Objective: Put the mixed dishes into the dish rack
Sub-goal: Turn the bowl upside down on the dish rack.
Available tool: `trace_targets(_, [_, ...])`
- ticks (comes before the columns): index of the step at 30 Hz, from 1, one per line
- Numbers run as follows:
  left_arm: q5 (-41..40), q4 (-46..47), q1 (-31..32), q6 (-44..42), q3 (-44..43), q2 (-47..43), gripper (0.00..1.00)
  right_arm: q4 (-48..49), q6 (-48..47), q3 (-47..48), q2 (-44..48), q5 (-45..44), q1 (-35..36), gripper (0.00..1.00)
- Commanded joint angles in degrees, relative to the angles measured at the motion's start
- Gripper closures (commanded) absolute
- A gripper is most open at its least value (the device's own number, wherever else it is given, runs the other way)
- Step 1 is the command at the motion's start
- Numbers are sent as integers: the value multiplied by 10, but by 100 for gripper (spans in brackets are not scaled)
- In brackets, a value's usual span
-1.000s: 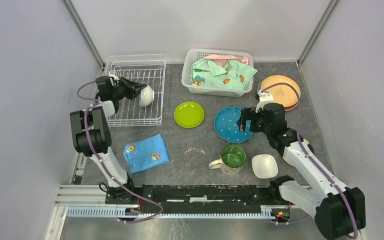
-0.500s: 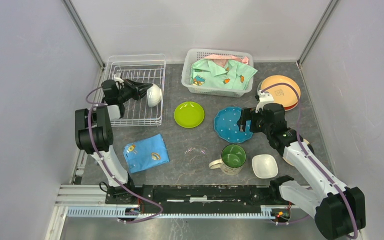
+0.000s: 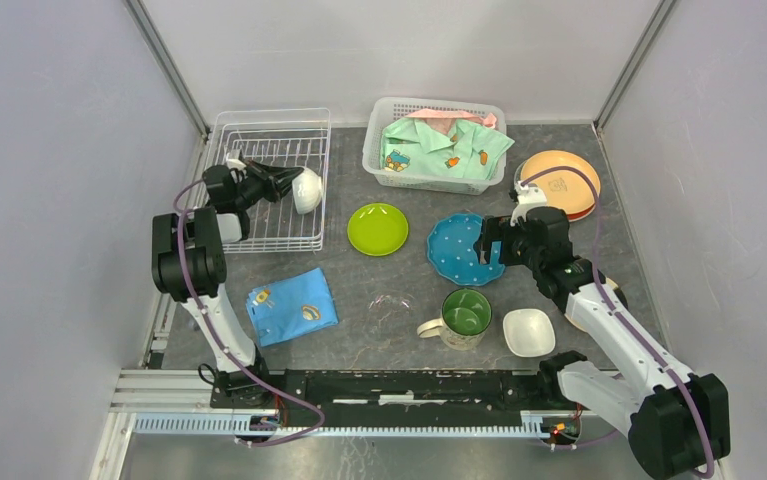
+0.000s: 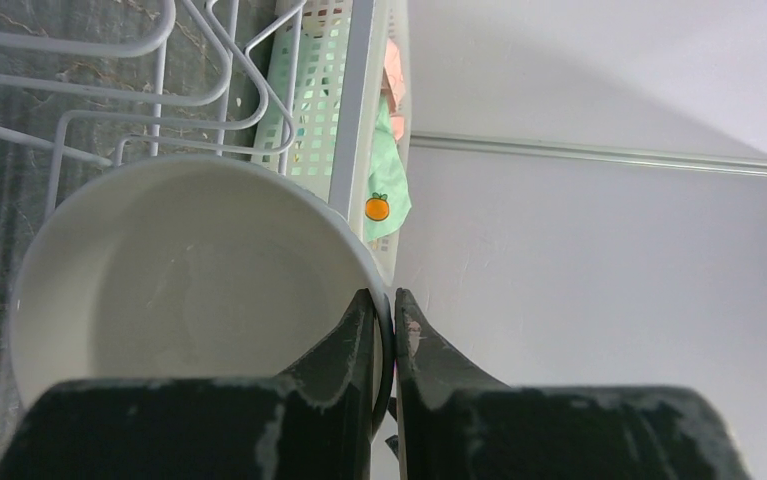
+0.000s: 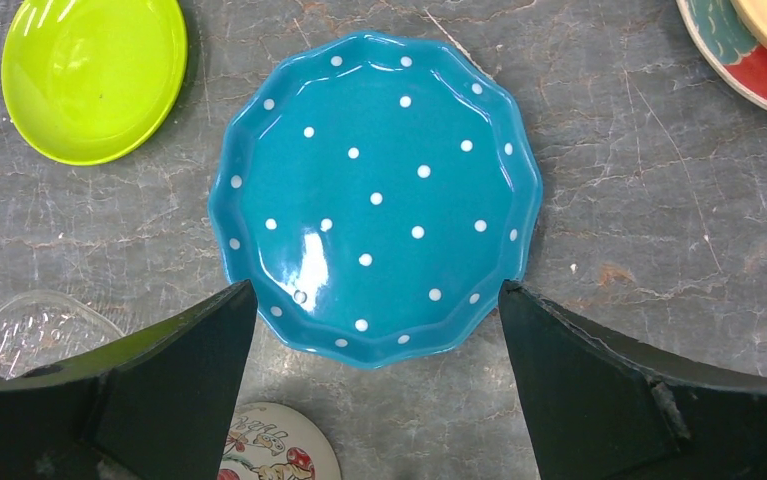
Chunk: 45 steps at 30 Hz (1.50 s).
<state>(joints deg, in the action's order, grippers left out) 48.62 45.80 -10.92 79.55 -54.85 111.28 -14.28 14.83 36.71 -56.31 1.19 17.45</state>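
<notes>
The right gripper [image 5: 377,292] hangs with jaws spread wide, the blue dotted plate [image 5: 374,195] lying flat on the table below, framed between them; farther back the left gripper [image 4: 384,302] is clamped on the rim of the white bowl [image 4: 184,290], tipped on edge over the right side of the dish rack [image 3: 267,132]

Left tool [image 4: 384,298] pinched, right tool [image 5: 375,290] spread

White bowl [image 3: 307,190] tilted over wire rack [image 3: 269,135] (rt side); blue dotted plate [image 3: 454,250] flat, lime plate [image 3: 378,228] beside.
</notes>
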Motion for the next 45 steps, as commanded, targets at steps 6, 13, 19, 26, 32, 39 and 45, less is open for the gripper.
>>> trace_targets(6, [16, 95, -9, 63, 18, 24, 94, 20, -7, -1, -6, -8, -4, 2])
trace_targets(13, [21, 162, -22, 116, 20, 40, 97, 21, -7, -1, -9, -8, -3, 2])
trace_targets(19, [20, 158, -30, 109, 24, 43, 91, 21, -9, -2, -8, -8, -4, 2])
trace_targets(26, [19, 174, -36, 113, 32, 55, 95, 19, -11, -1, -7, -8, -5, 2])
trace_targets(32, [18, 176, -41, 112, 34, 65, 91, 17, -10, -1, -7, -8, -5, 2])
trace_targets(39, [16, 159, -46, 95, 33, 67, 89, 15, -12, 0, -6, -8, -5, 2])
trace_targets(45, [14, 135, -50, 75, 28, 66, 83, 15, -13, 1, -6, -8, -5, 2])
